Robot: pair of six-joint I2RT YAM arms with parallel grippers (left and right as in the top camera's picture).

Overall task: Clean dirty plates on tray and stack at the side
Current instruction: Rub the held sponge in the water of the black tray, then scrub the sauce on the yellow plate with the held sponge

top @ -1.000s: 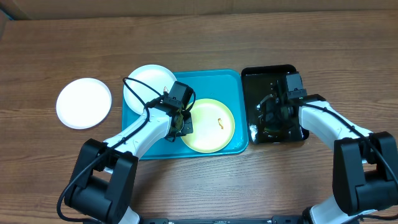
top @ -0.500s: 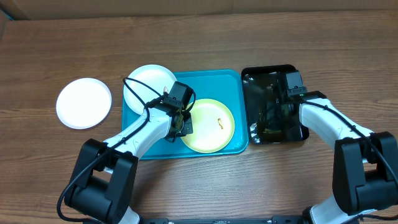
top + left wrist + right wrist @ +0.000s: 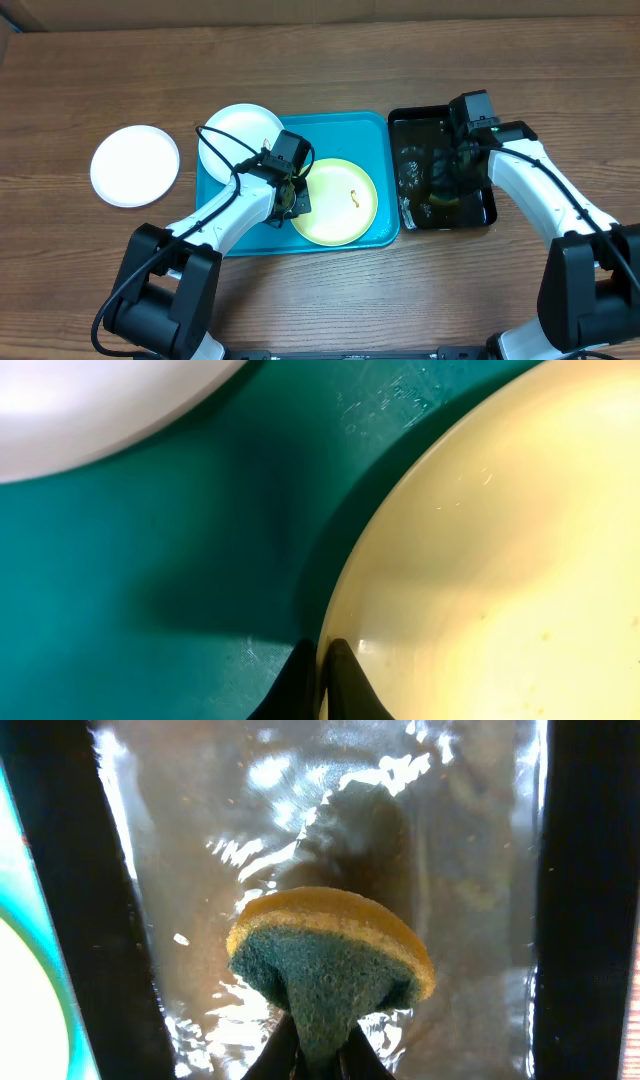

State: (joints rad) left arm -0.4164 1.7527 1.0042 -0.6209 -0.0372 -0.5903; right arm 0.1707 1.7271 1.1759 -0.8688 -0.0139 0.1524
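The turquoise tray [image 3: 350,125] holds a pale yellow-green plate [image 3: 340,210] with an orange smear. A white plate [image 3: 235,135] lies across the tray's left rim. A second white plate [image 3: 135,165] rests on the table to the left. My left gripper [image 3: 293,200] is shut on the yellow-green plate's left rim. The left wrist view shows that gripper [image 3: 320,650] pinching the plate's edge [image 3: 500,560] over the tray floor [image 3: 150,560]. My right gripper [image 3: 318,1035] is shut on a yellow-and-green sponge [image 3: 330,955], held above the water.
A glossy black tray [image 3: 410,125] with rippling water stands right of the turquoise tray, with my right gripper [image 3: 447,185] over it. Its dark walls [image 3: 60,870] flank the sponge. Bare wooden table [image 3: 400,60] lies behind both trays.
My right gripper has closed on the sponge and lifted it off the black tray's floor, and the wrist has swung toward the back. The water is stirred. The left arm has not moved.
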